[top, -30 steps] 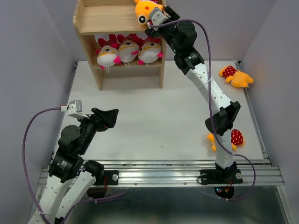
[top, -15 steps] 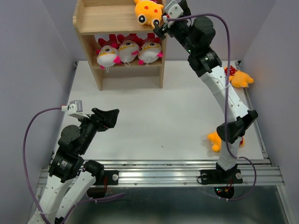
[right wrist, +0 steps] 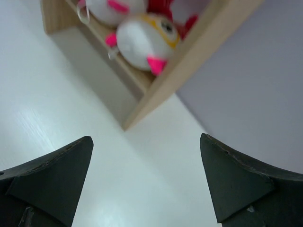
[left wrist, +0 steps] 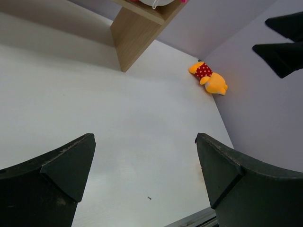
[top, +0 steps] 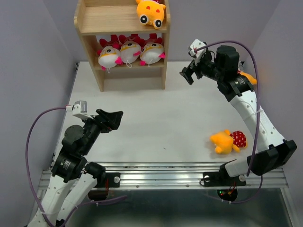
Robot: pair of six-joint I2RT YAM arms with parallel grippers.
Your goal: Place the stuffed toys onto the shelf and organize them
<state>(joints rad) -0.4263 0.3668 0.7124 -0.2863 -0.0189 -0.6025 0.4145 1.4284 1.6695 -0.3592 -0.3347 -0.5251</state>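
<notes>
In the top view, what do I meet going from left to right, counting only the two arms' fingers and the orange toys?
Left arm's fingers → orange toy on the top shelf → right arm's fingers → orange toy lying on the table. The far orange toy, mostly hidden, is left out.

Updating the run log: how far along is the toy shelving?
Done: three white toys on the lower tier of the shelf, one orange toy on top. In hand: nothing; left claw and right claw are open, empty. Left: two orange toys on the table.
</notes>
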